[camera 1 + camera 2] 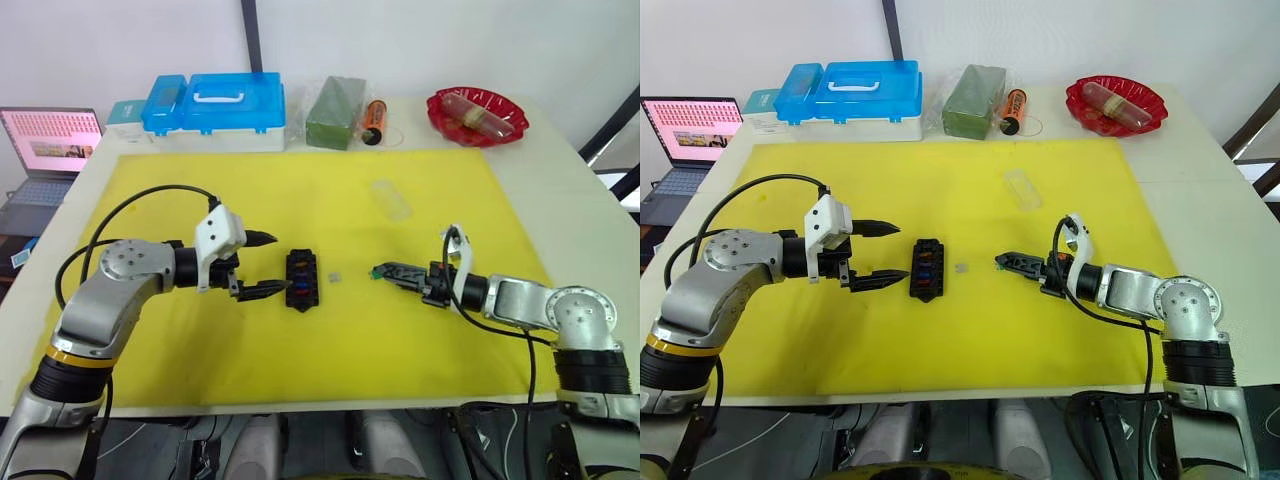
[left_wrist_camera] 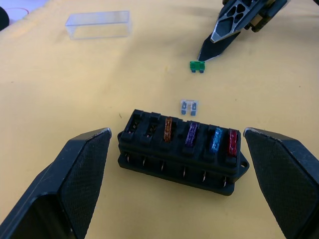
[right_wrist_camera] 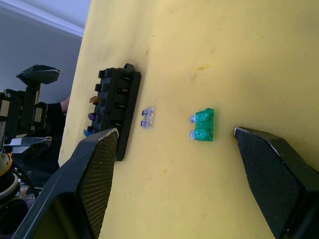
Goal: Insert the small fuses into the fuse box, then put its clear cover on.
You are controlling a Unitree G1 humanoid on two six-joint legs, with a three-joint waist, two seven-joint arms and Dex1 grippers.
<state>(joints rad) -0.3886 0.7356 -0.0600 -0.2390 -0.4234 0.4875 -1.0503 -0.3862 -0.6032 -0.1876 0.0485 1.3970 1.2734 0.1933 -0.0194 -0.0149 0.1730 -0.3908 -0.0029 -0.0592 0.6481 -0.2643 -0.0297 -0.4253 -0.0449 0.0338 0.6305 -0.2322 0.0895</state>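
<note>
The fuse box [image 2: 182, 152] is lying on the yellow mat [image 1: 400, 330] just ahead of the left pincer [image 1: 262, 264], whose fingers are standing spread, empty. Four fuses are sitting in its slots: orange, purple, blue, red. A pale fuse [image 2: 189, 106] is resting just beside the box, and a green fuse [image 3: 203, 125] beyond it, lying between the spread fingers of the right pincer [image 1: 1002, 260]. The clear cover [image 2: 98, 24] is lying well apart.
</note>
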